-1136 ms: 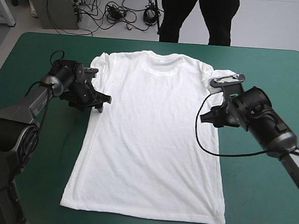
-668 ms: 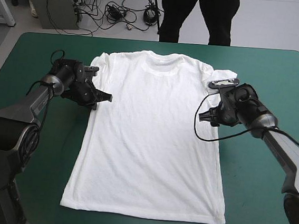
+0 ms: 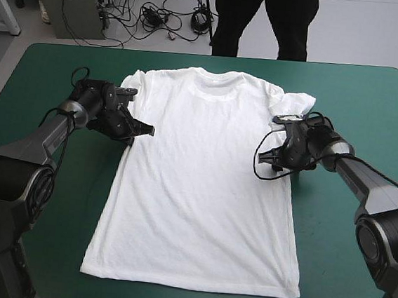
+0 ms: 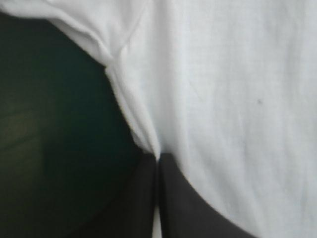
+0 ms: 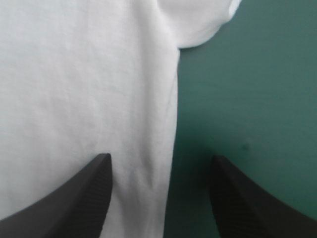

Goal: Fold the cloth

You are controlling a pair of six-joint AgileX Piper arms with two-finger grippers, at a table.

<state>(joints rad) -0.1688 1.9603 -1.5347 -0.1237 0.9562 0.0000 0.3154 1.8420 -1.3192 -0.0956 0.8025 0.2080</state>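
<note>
The white short-sleeved cloth T-shirt (image 3: 202, 191) lies spread flat mid-frame on the teal-green table cover (image 3: 373, 95), collar toward the top of the high view, hem toward the bottom. The left gripper (image 3: 143, 129), left of centre, sits at the side seam just under the sleeve, black fingers pinched together on that edge with a sliver of white between them. The right gripper (image 3: 262, 155), right of centre, mirrors it, but its fingers stand apart, straddling the opposite seam, not yet clamped. Matching holds below both sleeves look meant for an even, symmetric fold.
</note>
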